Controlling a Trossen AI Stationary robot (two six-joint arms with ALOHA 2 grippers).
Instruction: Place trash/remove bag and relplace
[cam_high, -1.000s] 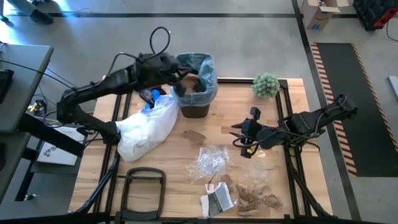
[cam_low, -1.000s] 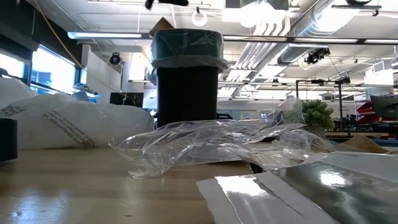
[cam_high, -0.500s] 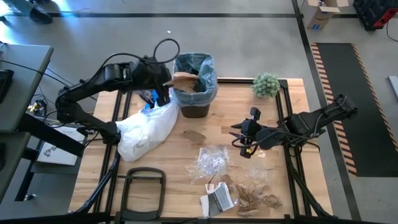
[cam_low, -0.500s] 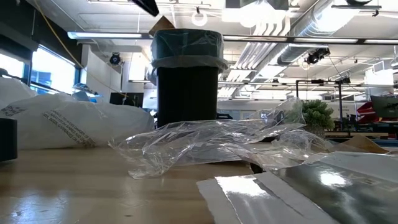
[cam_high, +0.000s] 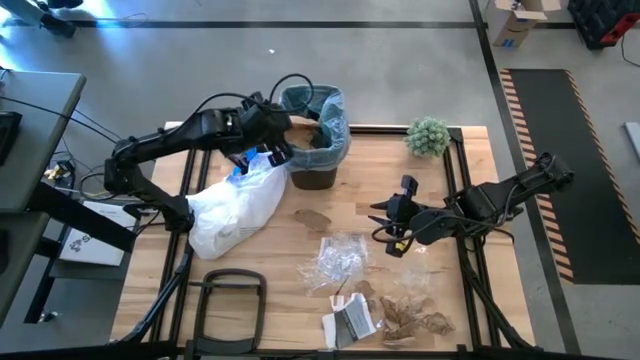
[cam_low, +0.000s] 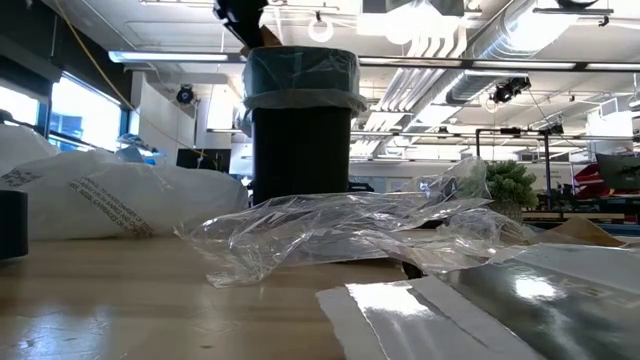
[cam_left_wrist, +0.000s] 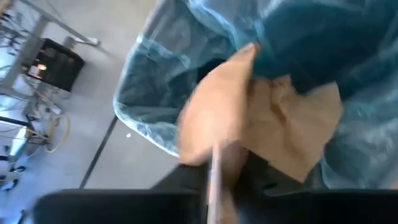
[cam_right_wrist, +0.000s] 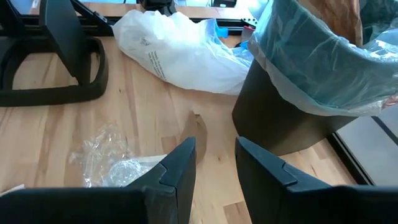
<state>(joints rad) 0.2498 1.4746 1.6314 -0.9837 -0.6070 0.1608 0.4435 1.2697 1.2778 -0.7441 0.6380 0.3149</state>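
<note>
Since half a second before, the left gripper (cam_high: 283, 143) had swung lower beside the bag (cam_high: 325, 108) lining the bin (cam_high: 314, 176), fingers clamped on a brown paper scrap (cam_left_wrist: 273, 127) poking into the bag's mouth. The right gripper (cam_right_wrist: 214, 163) waited parted over the wooden table (cam_high: 290, 280), loose trash (cam_high: 340, 257) just ahead.

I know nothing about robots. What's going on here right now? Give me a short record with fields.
Bin: dark trash bin at the table's far edge, lined with the light-blue bag
In the bin: brown paper sticking up at the rim
Left hand: beside the bin's rim, next to that paper
Right hand: well above the table, open, empty
Trash left on the table: clear wrapper, brown scraps, black-and-white packet
Also there: white plastic bag, small green plant
</note>
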